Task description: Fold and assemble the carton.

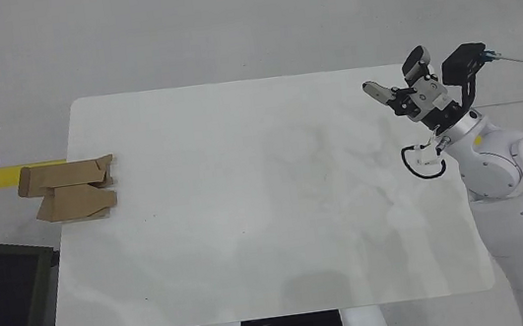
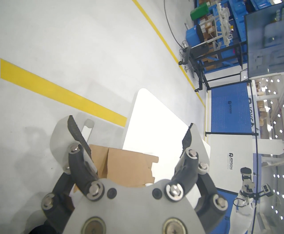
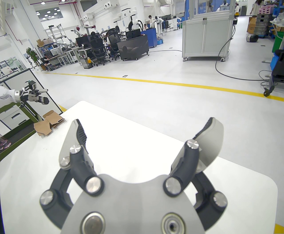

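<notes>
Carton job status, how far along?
Done: nothing visible. The flat brown cardboard carton lies unfolded, overhanging the left edge of the white table. In hand: nothing. The left gripper sits beyond that edge and the right gripper near the table's far right corner, both with jaws open and empty. Left: grasping, folding and assembling.

Bright, even light all round, and it's pouring down from overhead: ceiling lamps (image 3: pixel 42 3) glow at the upper left of the right wrist view. The white table (image 1: pixel 275 191) sits close to glare, with soft mottled reflections mid-frame. The carton (image 1: pixel 71 188) throws just a thin, faint shadow. Both wrist views bend toward their edges, and the table's far edge bows.
</notes>
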`<act>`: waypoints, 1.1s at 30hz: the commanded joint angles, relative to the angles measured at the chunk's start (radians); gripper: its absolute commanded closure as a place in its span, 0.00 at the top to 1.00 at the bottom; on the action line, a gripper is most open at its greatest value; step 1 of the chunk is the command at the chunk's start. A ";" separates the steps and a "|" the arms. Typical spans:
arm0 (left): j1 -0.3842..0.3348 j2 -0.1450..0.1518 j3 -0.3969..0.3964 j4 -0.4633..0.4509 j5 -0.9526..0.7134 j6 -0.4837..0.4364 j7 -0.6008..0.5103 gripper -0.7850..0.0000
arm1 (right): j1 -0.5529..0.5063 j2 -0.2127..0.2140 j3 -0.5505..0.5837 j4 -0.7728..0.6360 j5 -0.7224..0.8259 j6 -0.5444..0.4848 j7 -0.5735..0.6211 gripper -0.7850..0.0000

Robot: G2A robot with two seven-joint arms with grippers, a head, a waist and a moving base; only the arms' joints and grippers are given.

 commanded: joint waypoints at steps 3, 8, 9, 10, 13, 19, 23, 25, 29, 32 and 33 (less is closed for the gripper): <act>0.004 0.005 0.019 0.035 0.049 0.036 0.024 1.00 | 0.000 0.000 0.000 0.000 0.000 0.000 0.000 1.00; 0.014 0.001 0.043 0.070 0.077 0.066 0.021 1.00 | 0.000 0.000 0.000 0.000 0.000 0.000 0.000 1.00; 0.017 -0.002 0.046 0.078 0.072 0.066 0.009 1.00 | 0.000 0.000 0.000 0.000 0.000 0.000 0.000 1.00; 0.020 -0.004 0.051 0.083 0.073 0.070 0.003 1.00 | 0.000 0.000 0.000 0.000 0.000 0.000 0.000 1.00; 0.029 -0.010 0.056 0.096 0.056 0.071 -0.016 1.00 | 0.000 0.000 0.000 0.000 0.000 0.000 0.000 1.00; 0.047 -0.028 0.065 0.107 0.009 0.076 -0.064 1.00 | 0.000 0.000 0.000 0.000 0.000 0.000 0.000 1.00; 0.053 -0.038 0.069 0.106 -0.017 0.082 -0.080 0.89 | 0.000 0.000 0.000 0.000 0.000 0.000 0.000 1.00; 0.055 -0.041 0.070 0.106 -0.030 0.082 -0.088 0.49 | 0.000 0.000 0.000 0.000 0.000 0.000 0.000 1.00; 0.057 -0.044 0.069 0.107 -0.054 0.080 -0.103 0.08 | 0.000 0.000 0.000 0.000 0.000 0.000 0.000 1.00; 0.058 -0.046 0.068 0.106 -0.069 0.076 -0.109 0.00 | 0.000 0.000 0.000 0.000 0.000 0.000 0.000 1.00; 0.058 -0.046 0.068 0.106 -0.075 0.074 -0.110 0.00 | 0.000 0.000 0.000 0.000 0.000 0.000 0.000 1.00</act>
